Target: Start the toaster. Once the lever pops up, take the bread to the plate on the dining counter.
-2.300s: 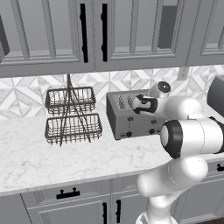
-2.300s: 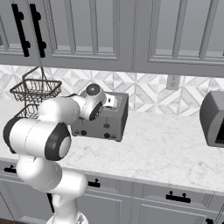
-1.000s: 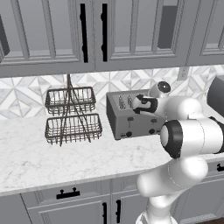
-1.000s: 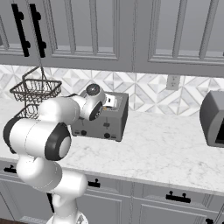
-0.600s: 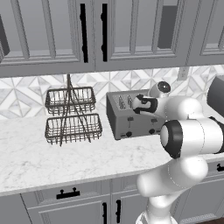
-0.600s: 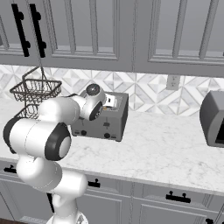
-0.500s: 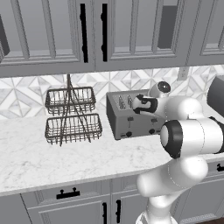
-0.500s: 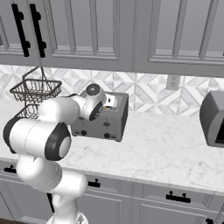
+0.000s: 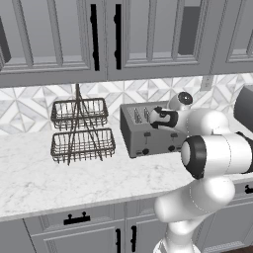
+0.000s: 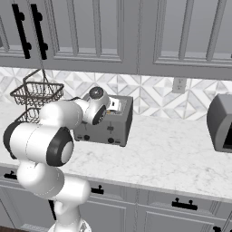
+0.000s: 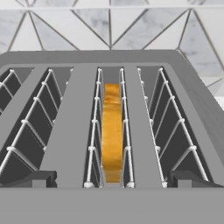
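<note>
The grey toaster (image 9: 143,132) (image 10: 108,127) stands on the marble wall counter against the tiled backsplash. My gripper (image 9: 159,117) (image 10: 114,105) hovers just above its top, open and holding nothing. In the hand view I look down at a slant over the toaster (image 11: 72,131) and its slots. The bread (image 11: 112,135), a golden slice seen edge-on, sits in one of the middle slots. My fingertips (image 11: 41,178) stand wide apart on either side of that slot, with the gripper (image 11: 112,180) centred over the slice. The plate and the dining counter are out of view.
A two-tier wire basket rack (image 9: 81,131) (image 10: 35,96) stands left of the toaster. A dark grey appliance (image 10: 222,122) (image 9: 244,106) sits at the counter's right end. Wall cabinets (image 9: 106,34) hang above. Bare marble counter (image 10: 172,149) lies between toaster and appliance.
</note>
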You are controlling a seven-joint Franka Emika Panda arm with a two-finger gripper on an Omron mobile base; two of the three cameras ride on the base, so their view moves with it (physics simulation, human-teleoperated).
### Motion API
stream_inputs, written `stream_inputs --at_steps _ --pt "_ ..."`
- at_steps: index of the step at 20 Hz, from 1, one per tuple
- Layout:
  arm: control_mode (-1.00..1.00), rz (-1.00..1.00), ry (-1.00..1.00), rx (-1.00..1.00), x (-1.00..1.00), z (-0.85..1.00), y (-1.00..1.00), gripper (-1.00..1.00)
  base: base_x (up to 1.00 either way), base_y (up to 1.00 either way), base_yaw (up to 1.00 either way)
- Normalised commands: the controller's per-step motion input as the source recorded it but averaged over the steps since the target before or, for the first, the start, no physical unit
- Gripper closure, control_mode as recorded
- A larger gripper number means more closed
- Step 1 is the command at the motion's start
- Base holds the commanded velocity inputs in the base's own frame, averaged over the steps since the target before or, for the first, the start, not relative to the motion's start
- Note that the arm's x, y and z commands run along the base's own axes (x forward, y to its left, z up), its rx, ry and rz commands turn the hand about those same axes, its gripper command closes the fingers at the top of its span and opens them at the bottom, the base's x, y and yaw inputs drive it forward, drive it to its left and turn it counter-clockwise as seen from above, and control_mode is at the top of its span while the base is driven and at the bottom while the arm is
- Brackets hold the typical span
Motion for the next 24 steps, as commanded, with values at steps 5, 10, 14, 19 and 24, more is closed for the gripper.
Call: stream_inputs --at_steps 5,10,14,19,24 --pt "-1.00 0.00 0.00 0.00 0.00 0.00 0.00 -1.00 0.00 0.00 0.00" --pt "-1.00 0.00 0.00 0.00 0.00 0.00 0.00 -1.00 0.00 0.00 0.00" --pt "-1.00 0.00 0.00 0.00 0.00 0.00 0.00 -1.00 0.00 0.00 0.00" --pt "-1.00 0.00 0.00 0.00 0.00 0.00 0.00 -1.00 0.00 0.00 0.00" --pt "-1.00 0.00 0.00 0.00 0.00 0.00 0.00 -1.00 0.00 0.00 0.00"
